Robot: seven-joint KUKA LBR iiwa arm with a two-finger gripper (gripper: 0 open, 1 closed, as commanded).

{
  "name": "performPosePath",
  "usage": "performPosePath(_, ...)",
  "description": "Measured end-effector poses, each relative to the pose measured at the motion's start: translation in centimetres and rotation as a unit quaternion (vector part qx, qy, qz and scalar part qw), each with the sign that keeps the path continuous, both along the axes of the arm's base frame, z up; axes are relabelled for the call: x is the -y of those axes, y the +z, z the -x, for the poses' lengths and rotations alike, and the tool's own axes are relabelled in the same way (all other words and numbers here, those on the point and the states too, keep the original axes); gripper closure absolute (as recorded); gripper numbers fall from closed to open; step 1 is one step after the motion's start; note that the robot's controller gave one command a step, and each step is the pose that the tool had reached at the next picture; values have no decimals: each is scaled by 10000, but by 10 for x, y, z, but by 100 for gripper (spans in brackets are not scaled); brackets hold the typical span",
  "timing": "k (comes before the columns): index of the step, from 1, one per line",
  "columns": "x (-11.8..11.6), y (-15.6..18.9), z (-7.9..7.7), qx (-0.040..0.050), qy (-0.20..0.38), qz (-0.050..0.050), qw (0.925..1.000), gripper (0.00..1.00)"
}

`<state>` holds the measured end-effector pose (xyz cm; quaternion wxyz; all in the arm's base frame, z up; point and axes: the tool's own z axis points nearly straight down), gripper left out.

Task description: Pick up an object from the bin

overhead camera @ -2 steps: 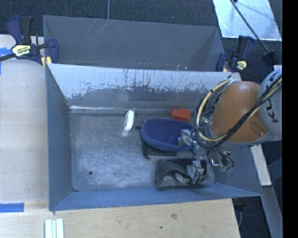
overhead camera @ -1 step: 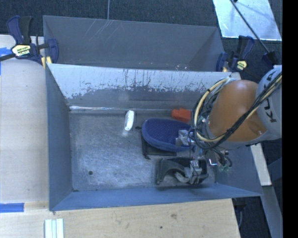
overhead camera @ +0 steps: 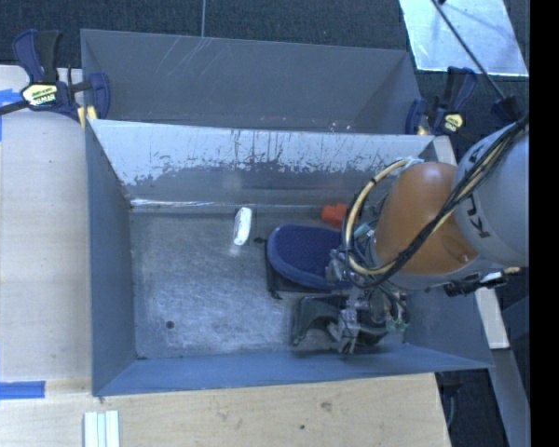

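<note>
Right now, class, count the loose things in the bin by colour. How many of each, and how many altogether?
White tube: 1
Blue rounded thing: 1
Orange piece, partly hidden: 1
Dark thing by the gripper: 1
Total: 4

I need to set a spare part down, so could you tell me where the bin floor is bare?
The floor is bare on the left, from the left wall to the white tube and blue thing. The right is crowded: the blue thing, an orange piece behind it, and a dark thing under the gripper.
</note>
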<state>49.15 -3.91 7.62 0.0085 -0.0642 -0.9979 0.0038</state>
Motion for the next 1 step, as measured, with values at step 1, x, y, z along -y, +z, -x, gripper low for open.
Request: performPosePath(1, -42, -4, -7, 116, -1956, -11, 9806, 0)
